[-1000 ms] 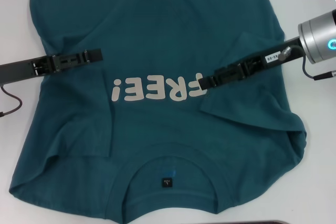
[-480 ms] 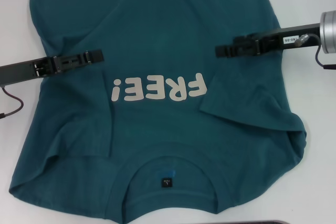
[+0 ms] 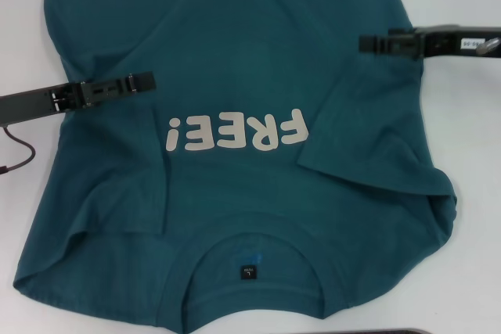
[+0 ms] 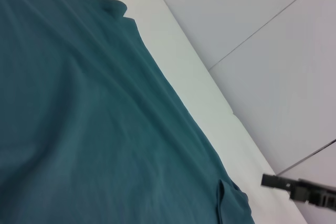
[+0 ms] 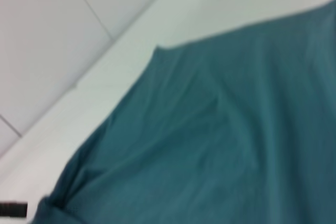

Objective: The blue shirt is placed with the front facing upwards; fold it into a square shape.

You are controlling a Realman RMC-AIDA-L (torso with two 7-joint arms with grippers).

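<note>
The blue shirt (image 3: 235,44) lies flat on the white table, its ribbed collar (image 3: 252,234) and dark neck label (image 3: 247,272) nearest me, and the off-white "FREE!" lettering (image 3: 236,132) faces up. Both sleeves are folded inward: one flap (image 3: 376,134) on the right, one (image 3: 117,166) on the left. My left gripper (image 3: 147,80) hovers over the shirt's left side, just above the lettering's level. Over the shirt's right edge hangs my right gripper (image 3: 366,42), holding no cloth. The left wrist view shows shirt fabric (image 4: 94,129) and the right gripper (image 4: 294,187) farther off.
White table (image 3: 462,115) borders the shirt on both sides. A black cable (image 3: 19,154) trails from the left arm. A dark object (image 3: 391,332) peeks in at the near table edge. Grey floor tiles (image 4: 273,40) lie beyond the table in the wrist views.
My right gripper has pulled back from the lettering toward the far right, ending over the shirt's right edge. The right sleeve flap stays folded on the chest. The left arm barely moved.
</note>
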